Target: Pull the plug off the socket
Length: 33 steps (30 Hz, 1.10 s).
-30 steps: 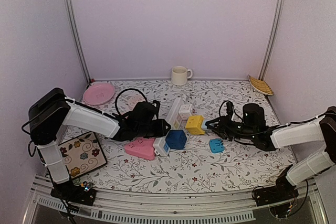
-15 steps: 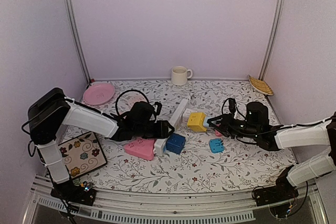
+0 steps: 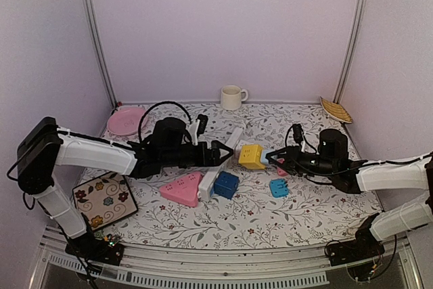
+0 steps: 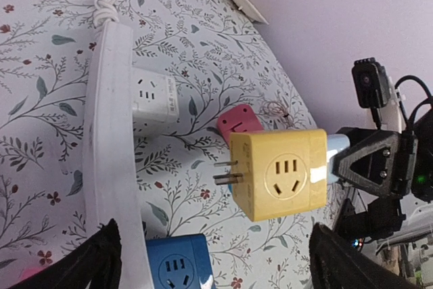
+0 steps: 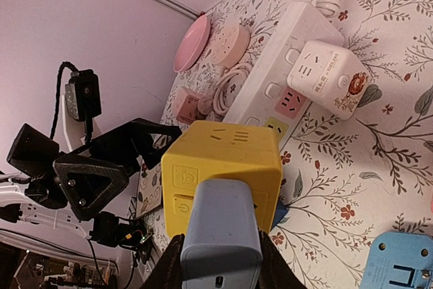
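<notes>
1. Your right gripper [image 3: 272, 159] is clamping the pale blue block [image 5: 220, 225] joined to the yellow cube plug [image 3: 249, 156], holding it aloft just right of the power strip [image 4: 111, 133] (prongs bare, so seemingly unplugged).
2. Your left gripper [image 3: 218, 153] is hovering spread wide over the strip, probably to grip the yellow cube next.

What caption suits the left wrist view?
Right gripper holds a blue block carrying the yellow cube, prongs bare, off the white strip.

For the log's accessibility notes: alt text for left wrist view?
A yellow cube adapter, its prongs bare, hangs clear of the white power strip, held by the right gripper through a pale blue plug. A white cube adapter and a blue cube adapter sit against the strip.
</notes>
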{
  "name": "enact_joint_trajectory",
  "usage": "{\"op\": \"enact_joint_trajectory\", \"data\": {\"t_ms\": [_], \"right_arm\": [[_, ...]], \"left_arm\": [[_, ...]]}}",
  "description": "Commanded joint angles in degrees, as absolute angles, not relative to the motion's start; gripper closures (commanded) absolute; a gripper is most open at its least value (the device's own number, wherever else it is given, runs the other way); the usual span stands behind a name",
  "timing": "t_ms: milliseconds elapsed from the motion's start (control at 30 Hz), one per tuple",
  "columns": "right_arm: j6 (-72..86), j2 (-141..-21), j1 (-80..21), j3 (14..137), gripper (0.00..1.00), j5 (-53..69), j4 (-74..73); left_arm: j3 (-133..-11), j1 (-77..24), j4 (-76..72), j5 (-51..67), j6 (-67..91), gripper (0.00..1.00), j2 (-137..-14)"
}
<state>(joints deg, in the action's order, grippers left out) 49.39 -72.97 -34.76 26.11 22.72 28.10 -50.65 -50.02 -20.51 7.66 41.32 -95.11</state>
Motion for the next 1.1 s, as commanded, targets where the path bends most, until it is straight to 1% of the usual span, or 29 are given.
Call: {"op": "enact_joint_trajectory", "data": {"t_ms": [0,267,633,733,800,967,1067], "right_arm": [[46.4,-70.6,-35.2,29.2,0.96,23.4,30.6],[43.6,-70.6,-39.5,32.5,0.96,17.5,27.0],[41.8,-71.9,-44.6,36.5,0.96,12.9,24.6],[41.5,-72.3,-45.5,37.1,0.96,12.2,24.4],[41.4,-72.4,-45.8,37.4,0.96,11.9,24.4],[40.7,-72.7,-46.5,38.1,0.96,11.2,23.5],[40.5,-73.4,-47.2,38.7,0.96,10.6,23.1]], "left_arm": [[-51.4,-49.8,-22.7,12.9,40.7,0.03,-94.2],[-54.6,-52.3,-22.6,15.0,40.9,0.03,-95.8],[-59.7,-55.5,-14.8,9.7,38.1,0.04,-97.9],[-61.3,-56.2,-11.6,6.3,37.1,0.09,-98.1],[-61.7,-56.6,-10.6,5.1,36.9,0.14,-98.1],[-61.9,-56.7,-10.3,4.5,36.7,0.26,-98.3],[-62.4,-56.8,-9.9,4.9,36.7,0.28,-99.0]]}}
